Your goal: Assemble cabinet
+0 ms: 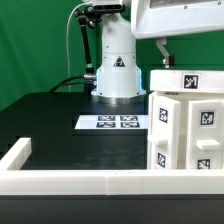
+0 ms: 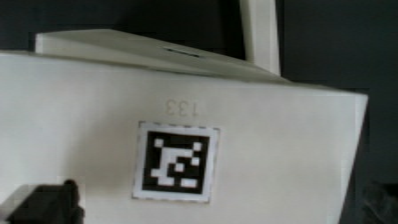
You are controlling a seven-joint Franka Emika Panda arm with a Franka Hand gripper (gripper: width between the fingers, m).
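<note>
A: How is the gripper (image 2: 210, 208) set, and what is found under it?

B: It is spread wide and nothing is gripped. Two dark fingertips are seen at the edges of the wrist view. The cabinet (image 1: 185, 125) lies directly beneath the hand, with a white face and one marker tag (image 2: 178, 160) close below the fingers.

A: Why is it held so?

B: A descent over a part is probably intended, so the jaws are set wide enough for a broad white block to be taken between them. The parts are gathered against the border frame (image 1: 60, 180), presumably so that they are braced. Their tags are turned outward, likely so that they can be read.

A: What can be counted?

B: One arm and one gripper are seen. Four tags are carried by the marker board (image 1: 115, 122), which lies off to the side of the hand, toward the robot base (image 1: 117, 70). At least three white cabinet pieces are made out, but the seams are too blurred for a sure count.
</note>
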